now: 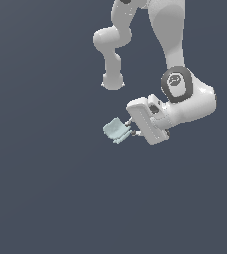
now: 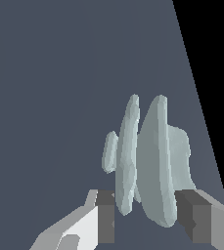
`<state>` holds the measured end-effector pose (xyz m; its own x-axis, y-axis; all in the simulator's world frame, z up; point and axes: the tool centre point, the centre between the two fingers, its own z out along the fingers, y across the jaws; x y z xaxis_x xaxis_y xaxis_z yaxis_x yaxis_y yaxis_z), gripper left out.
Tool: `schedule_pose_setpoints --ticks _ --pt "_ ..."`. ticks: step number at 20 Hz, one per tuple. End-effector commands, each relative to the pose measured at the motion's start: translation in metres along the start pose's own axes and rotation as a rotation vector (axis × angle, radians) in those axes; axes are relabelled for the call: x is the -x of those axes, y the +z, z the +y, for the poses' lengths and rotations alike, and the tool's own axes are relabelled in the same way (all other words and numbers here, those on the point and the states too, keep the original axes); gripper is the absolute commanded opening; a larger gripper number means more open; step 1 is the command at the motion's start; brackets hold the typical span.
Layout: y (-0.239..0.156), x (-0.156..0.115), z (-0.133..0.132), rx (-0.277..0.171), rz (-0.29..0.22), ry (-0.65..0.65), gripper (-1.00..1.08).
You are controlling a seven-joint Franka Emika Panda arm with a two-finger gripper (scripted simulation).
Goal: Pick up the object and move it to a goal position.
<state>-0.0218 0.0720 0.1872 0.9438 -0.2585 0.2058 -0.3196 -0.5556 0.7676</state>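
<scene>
The gripper [image 1: 130, 128] holds the object [image 1: 116, 131], a pale mint piece whose thin curved ribs show in the wrist view between the two dark pads [image 2: 105, 215], one on each side. In the exterior view the hand is tilted sideways, with the object at its tip toward that view's left; whether it hangs clear of the grey surface [image 1: 45, 198] I cannot tell. No goal marker is visible. The carry probably wants a steady squeeze and smooth, slow motion, since the ribs could slip or twist.
</scene>
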Motion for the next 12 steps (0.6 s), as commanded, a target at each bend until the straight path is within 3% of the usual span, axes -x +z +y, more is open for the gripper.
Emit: schedule_pose_setpoints --ticks 1,12 --pt "-0.025 -0.008 0.008 0.0 -0.002 0.0 -1.0" --pt "-0.107 -0.04 0.032 0.003 -0.002 0.001 -1.0"
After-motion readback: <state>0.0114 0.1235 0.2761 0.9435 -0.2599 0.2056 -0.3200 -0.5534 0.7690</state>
